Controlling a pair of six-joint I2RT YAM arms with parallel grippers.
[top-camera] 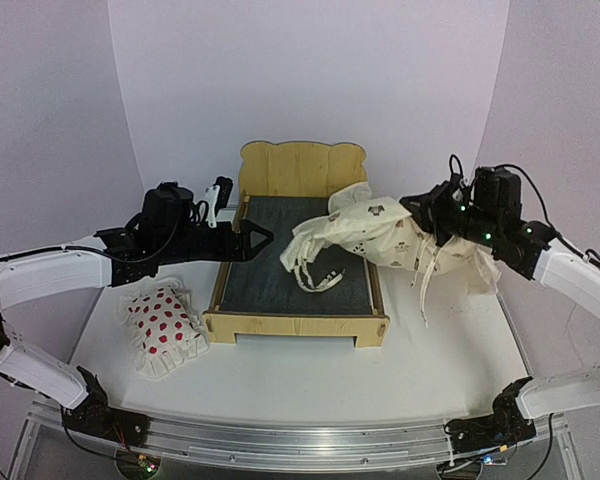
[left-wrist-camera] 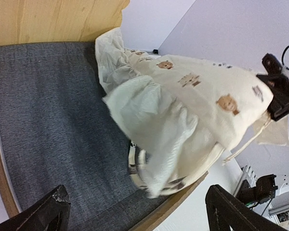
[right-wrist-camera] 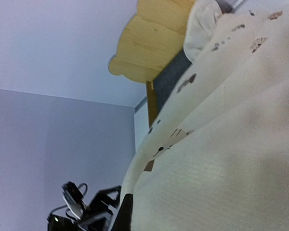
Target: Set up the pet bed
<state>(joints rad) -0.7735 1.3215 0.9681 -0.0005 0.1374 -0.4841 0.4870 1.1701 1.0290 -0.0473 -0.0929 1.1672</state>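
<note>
Quilt [right-wrist-camera: 221, 144] pinched tight in my right gripper [top-camera: 421, 218] beside the pet bed [top-camera: 295, 327]; left gripper [top-camera: 259, 240] wide open, empty.

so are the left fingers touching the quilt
Apart. The left wrist view shows the left fingers open and short of the quilt, grey bed fabric showing between them.

A: The pet bed [top-camera: 296, 328], what is it made of?
B: Pale plywood, smooth and matt; grain shows on the headboard [top-camera: 300, 170]; its base [top-camera: 250, 290] is dark grey woven cloth, slightly coarse.
A: And the quilt [top-camera: 380, 235]?
B: Cream cloth, soft and matt, ribbed at the ruffle; the pillow [top-camera: 165, 325] is white red-dotted fabric; the table [top-camera: 310, 375] is smooth white.
</note>
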